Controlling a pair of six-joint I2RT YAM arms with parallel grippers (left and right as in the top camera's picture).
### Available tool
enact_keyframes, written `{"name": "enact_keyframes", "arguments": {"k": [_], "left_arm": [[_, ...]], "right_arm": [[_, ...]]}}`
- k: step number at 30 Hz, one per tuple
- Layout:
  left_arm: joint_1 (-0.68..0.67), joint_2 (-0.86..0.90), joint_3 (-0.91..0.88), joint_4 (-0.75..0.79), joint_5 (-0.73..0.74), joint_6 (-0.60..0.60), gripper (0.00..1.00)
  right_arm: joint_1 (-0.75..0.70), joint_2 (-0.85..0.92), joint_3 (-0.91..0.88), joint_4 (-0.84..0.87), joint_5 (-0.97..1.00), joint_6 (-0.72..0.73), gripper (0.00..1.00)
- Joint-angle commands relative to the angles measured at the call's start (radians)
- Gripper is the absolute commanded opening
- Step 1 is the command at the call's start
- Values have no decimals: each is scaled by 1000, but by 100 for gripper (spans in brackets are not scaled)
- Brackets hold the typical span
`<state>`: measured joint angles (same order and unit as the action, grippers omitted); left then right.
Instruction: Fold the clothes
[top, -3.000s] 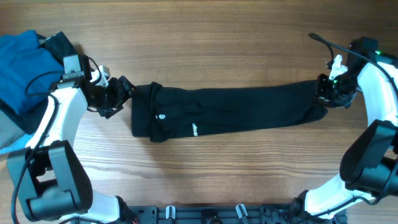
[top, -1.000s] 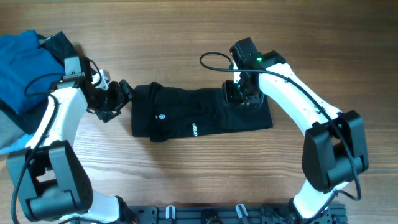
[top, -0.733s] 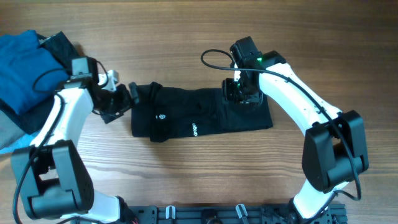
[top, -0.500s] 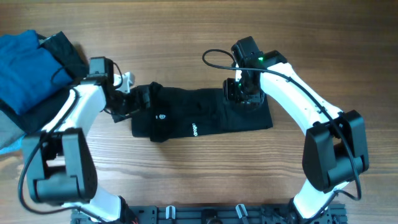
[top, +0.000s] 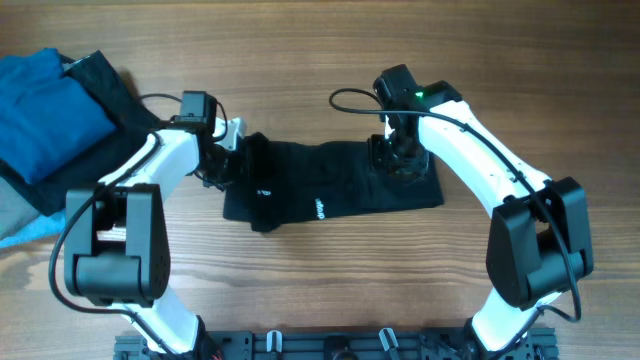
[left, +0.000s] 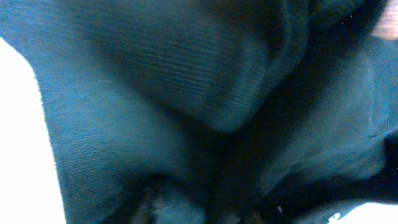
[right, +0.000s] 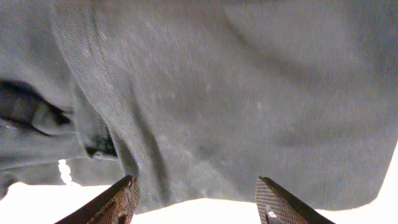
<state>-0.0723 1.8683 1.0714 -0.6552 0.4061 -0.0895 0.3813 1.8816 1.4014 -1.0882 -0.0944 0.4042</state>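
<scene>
Since three seconds back the clothes (top: 335, 190) have been folded to about two thirds of their length; they lie in the middle of the table (top: 320, 60), long axis left-to-right, fold edge toward my right arm. The right gripper (top: 398, 160) sits over the laid-over layer with jaws apart, I judge to release it; the left gripper (top: 228, 160) has moved onto the end near the logo (top: 265, 191) and is smothered in fabric, so I cannot tell its jaws

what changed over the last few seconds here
The right gripper carried the right end of the black garment leftward over its middle, folding over roughly its right quarter. Its fingers now stand open over the fold. The left gripper moved right onto the garment's left end. The blue garment at upper left stayed put.
</scene>
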Motion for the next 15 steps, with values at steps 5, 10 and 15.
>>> {"name": "enact_keyframes", "arguments": {"k": [5, 10, 15], "left_arm": [[18, 35, -24, -14, -41, 3, 4], [75, 9, -18, -23, -75, -14, 4], [164, -51, 62, -119, -203, -48, 4]], "right_arm": [[-74, -10, 1, -51, 140, -13, 65], [-170, -27, 2, -56, 160, -56, 65], [-300, -27, 2, -57, 178, -123, 66]]}}
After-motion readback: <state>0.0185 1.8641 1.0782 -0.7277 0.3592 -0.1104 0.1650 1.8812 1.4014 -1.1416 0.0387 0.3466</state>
